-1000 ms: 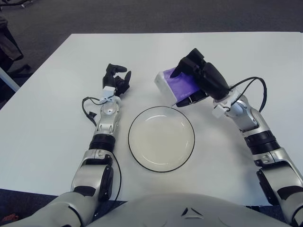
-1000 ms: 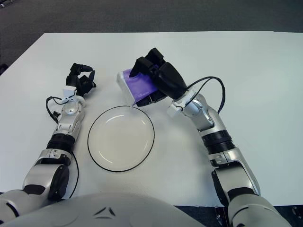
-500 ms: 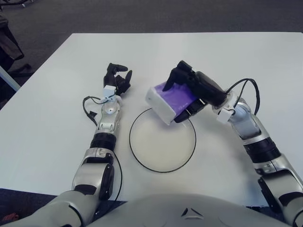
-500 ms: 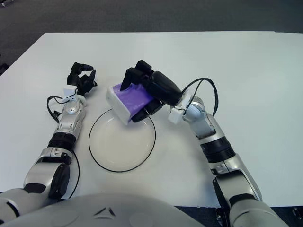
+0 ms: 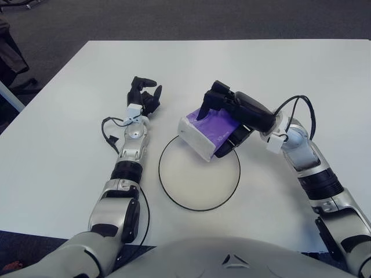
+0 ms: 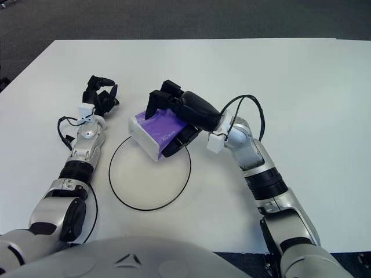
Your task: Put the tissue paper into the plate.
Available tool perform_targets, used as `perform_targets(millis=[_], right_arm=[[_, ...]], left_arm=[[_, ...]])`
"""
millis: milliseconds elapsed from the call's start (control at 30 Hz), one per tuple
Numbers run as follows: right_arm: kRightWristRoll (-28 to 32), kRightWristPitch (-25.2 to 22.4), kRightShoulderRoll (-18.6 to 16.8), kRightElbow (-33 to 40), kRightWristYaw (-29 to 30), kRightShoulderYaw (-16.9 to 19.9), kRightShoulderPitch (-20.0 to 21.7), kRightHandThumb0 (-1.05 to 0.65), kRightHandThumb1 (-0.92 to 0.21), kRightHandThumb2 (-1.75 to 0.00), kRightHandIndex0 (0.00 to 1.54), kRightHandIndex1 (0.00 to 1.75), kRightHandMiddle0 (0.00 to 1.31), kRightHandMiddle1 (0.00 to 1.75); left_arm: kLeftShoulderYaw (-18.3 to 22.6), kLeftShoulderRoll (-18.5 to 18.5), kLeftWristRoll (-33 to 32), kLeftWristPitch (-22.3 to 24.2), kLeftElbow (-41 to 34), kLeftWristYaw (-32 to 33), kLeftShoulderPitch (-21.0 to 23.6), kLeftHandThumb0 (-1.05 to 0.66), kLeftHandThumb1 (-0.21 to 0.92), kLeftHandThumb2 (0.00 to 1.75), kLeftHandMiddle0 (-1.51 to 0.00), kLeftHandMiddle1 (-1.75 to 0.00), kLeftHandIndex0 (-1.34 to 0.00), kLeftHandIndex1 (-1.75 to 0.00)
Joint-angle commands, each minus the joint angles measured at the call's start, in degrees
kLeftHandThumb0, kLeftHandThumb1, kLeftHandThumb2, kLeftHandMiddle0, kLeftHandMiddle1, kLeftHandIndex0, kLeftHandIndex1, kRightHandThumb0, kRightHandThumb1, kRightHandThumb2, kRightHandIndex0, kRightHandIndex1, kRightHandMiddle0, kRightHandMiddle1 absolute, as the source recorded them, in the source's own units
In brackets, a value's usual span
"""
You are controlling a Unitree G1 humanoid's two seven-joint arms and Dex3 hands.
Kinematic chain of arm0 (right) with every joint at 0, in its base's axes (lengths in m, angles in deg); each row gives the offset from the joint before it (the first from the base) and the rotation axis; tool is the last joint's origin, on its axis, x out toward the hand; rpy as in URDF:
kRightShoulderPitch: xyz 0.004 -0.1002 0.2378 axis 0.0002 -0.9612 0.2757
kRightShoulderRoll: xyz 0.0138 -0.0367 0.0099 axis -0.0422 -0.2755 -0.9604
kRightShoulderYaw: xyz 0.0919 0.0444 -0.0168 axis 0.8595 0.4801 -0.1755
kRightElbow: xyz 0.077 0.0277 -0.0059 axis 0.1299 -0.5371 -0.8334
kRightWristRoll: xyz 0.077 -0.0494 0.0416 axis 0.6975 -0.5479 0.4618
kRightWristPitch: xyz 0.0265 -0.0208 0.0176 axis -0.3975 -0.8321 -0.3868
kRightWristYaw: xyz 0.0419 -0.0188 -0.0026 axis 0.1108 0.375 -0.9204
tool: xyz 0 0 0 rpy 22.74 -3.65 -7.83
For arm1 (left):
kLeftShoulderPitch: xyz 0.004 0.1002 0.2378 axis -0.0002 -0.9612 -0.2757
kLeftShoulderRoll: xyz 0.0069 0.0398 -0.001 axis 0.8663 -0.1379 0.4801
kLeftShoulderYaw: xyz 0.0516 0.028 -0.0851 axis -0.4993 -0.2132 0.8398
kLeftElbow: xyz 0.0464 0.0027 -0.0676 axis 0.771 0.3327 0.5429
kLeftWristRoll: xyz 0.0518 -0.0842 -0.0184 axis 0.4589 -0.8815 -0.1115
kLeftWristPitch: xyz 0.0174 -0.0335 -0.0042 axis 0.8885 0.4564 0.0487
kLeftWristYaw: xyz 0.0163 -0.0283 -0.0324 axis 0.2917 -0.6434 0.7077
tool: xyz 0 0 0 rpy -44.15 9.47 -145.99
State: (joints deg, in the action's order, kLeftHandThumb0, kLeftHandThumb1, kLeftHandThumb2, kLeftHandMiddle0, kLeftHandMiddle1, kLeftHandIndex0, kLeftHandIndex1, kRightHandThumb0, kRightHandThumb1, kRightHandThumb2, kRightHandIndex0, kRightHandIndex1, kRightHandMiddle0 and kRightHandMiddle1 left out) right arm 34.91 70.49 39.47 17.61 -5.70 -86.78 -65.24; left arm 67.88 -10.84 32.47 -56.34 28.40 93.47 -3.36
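Observation:
A purple and white tissue pack point(image 5: 210, 134) is held in my right hand point(image 5: 229, 113), tilted, its lower white end over the far rim of the plate. The fingers wrap the pack from above and below. The round white plate point(image 5: 200, 188) with a dark rim lies on the table in front of me, nothing lying in it. My left hand point(image 5: 144, 97) shows to the left of the plate, fingers curled, holding nothing.
A white table point(image 5: 58, 145) spreads all around, with dark carpet floor point(image 5: 174, 17) beyond its far edge. A black cable point(image 5: 301, 107) loops off my right wrist.
My right hand has carried the tissue pack left and down from beyond the plate to over its far rim. The left hand has stayed where it was.

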Motion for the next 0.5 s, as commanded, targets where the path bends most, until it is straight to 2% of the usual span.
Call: perform_targets(millis=[0, 233, 467], right_arm=[[1.42, 0.68, -0.45, 0.23, -0.48, 1.00, 0.58, 0.01, -0.92, -0.15, 0.74, 1.75, 0.62, 1.75], [1.44, 0.76, -0.77, 0.17, -1.00, 1.38, 0.50, 0.01, -0.92, -0.15, 0.74, 1.75, 0.62, 1.75], [1.51, 0.79, -0.99, 0.34, -1.46, 1.72, 0.31, 0.01, -0.92, -0.15, 0.74, 1.75, 0.62, 1.75]], left_arm=[[-0.21, -0.64, 0.62, -0.94, 4.72, 0.01, -6.04, -0.36, 0.91, 0.33, -0.76, -1.75, -0.44, -1.52], [-0.29, -0.88, 0.67, -0.94, 4.24, 0.21, -6.22, -0.36, 0.91, 0.33, -0.76, -1.75, -0.43, -1.52], [-0.38, -1.19, 0.81, -0.80, 3.42, 0.43, -6.57, -0.36, 0.86, 0.43, -0.78, -1.75, -0.42, -1.55]])
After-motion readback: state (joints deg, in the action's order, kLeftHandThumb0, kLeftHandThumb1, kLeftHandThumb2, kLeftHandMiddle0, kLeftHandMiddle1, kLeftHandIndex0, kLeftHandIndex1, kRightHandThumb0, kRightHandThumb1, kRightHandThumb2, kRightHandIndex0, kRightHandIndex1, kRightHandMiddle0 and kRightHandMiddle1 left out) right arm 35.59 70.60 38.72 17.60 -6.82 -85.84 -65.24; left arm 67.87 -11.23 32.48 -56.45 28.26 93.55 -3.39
